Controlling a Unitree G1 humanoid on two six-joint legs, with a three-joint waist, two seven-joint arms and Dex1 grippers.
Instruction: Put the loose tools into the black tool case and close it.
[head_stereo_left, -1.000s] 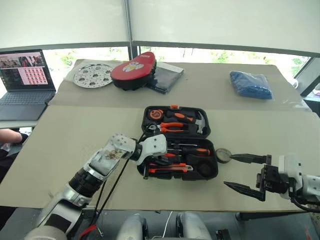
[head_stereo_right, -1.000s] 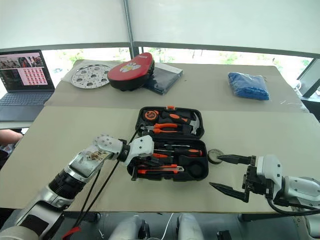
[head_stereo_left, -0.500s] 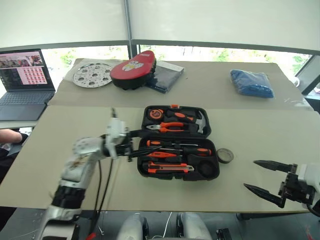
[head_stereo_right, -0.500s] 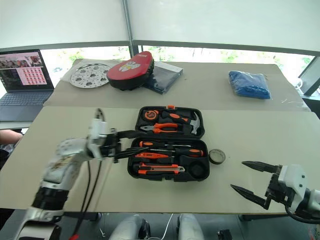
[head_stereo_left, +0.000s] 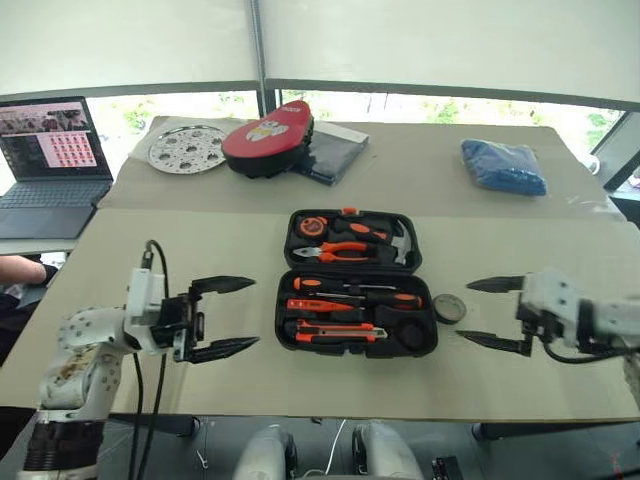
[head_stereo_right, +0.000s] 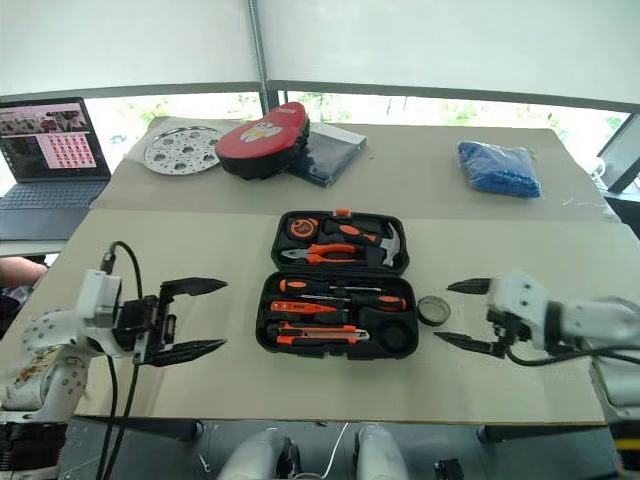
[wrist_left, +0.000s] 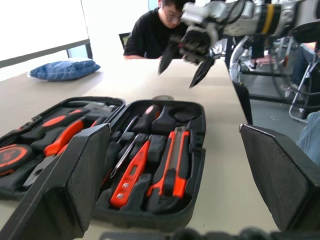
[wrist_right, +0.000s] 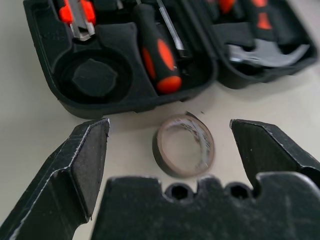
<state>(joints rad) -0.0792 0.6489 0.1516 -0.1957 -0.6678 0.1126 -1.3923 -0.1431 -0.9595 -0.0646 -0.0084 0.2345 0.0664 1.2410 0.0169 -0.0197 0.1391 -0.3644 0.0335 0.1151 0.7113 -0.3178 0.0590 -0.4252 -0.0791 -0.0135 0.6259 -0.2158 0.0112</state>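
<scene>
The right gripper hangs released at the near right, its jaws spread either side of the tape ring, which lies flat on the table just beside the case. The left gripper is likewise released and holds nothing, near the case's left side and apart from it. The case lies open mid-table, screwdrivers and knife seated in the near half, pliers and hammer in the far half.

The ring looks like the last loose item. To pick it well, I would lower the right fingers until they bracket the ring's wall, close gently so it does not skid, then carry it to the round recess in the near right corner.

The right wrist view shows that recess empty and the ring centred between the fingers. The left wrist view shows a seated person beyond the table.
</scene>
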